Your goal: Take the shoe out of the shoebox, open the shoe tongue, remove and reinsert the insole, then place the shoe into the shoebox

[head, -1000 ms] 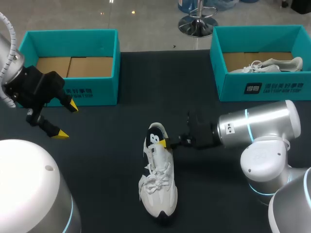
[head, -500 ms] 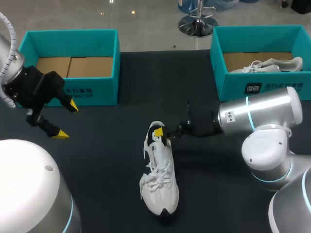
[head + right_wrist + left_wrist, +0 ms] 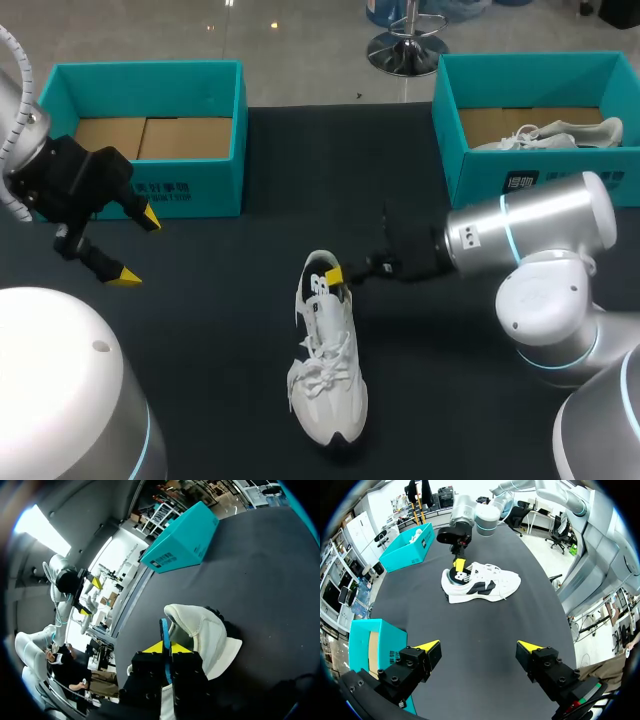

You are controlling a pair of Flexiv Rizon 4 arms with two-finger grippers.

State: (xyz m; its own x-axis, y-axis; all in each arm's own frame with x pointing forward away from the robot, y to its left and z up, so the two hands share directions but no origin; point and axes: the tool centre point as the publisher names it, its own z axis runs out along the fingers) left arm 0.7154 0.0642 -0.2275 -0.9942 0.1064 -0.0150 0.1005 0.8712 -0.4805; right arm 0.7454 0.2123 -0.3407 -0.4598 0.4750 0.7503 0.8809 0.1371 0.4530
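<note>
Two fingers of the right end effector (image 3: 166, 648) clamped the thin blue insole (image 3: 163, 629) at the heel of the shoe (image 3: 325, 350) on the surface (image 3: 200, 330). That edge grip could slip, or drag the unheld shoe. The left end effector (image 3: 137, 248) hung apart, well away.

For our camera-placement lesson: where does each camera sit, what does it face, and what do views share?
Head view: above and behind, looking down on the table; both arms show, left gripper and right gripper.
Left wrist view: faces the shoe across the table; its open gripper shows.
Right wrist view: faces the shoe's heel; its gripper shows, shut on the insole.
Shared: all three show the shoe.
</note>
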